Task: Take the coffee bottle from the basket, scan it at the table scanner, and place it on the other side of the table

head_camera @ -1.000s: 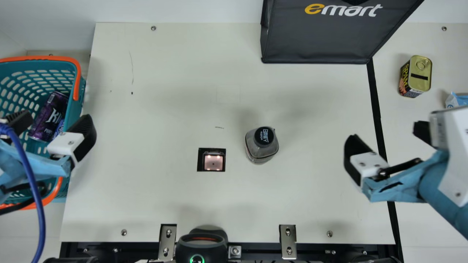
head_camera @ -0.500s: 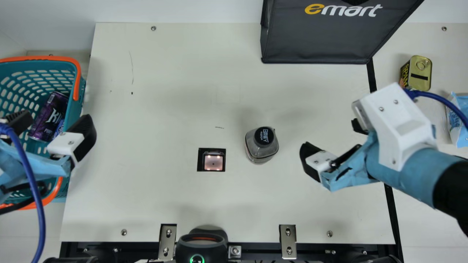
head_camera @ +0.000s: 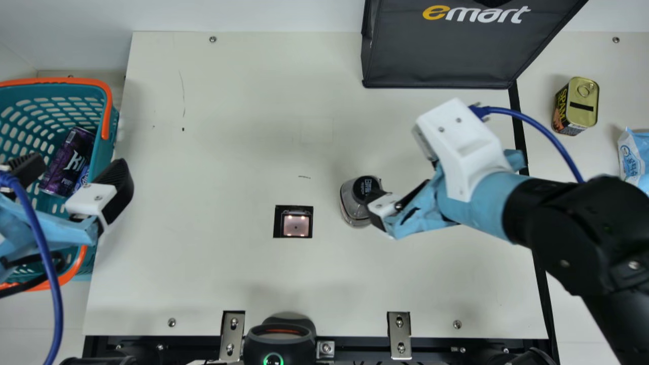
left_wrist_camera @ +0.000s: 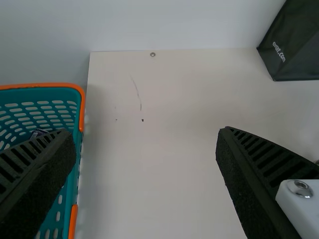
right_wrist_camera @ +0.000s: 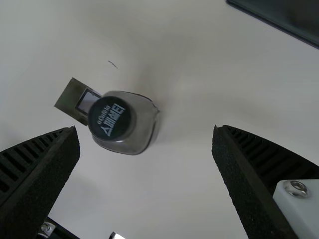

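Observation:
The coffee bottle (head_camera: 350, 203), clear with a black cap, stands upright on the table (head_camera: 228, 274), just right of the scanner (head_camera: 296, 225). My right gripper (head_camera: 400, 177) is over the table at the bottle's right, one fingertip overlapping the bottle in the main view; whether they touch I cannot tell. In the right wrist view the bottle (right_wrist_camera: 142, 124) lies beyond the spread fingers of my right gripper (right_wrist_camera: 145, 129), nothing between them. My left gripper (head_camera: 76, 165) is over the basket (head_camera: 109, 142), open and holding nothing; the left wrist view has that gripper (left_wrist_camera: 145, 130) beside the basket (left_wrist_camera: 82, 104).
A purple can (head_camera: 68, 161) lies in the basket. A black bag (head_camera: 436, 56) stands at the table's back. Beyond the black line on the right are a yellow-topped tin (head_camera: 583, 101) and a blue-and-white packet (head_camera: 631, 157). A dark device (head_camera: 279, 339) sits at the front edge.
My right arm has swung left across the table from the right side, bringing its gripper up to the bottle. My left arm, the bottle and the basket stay where they were.

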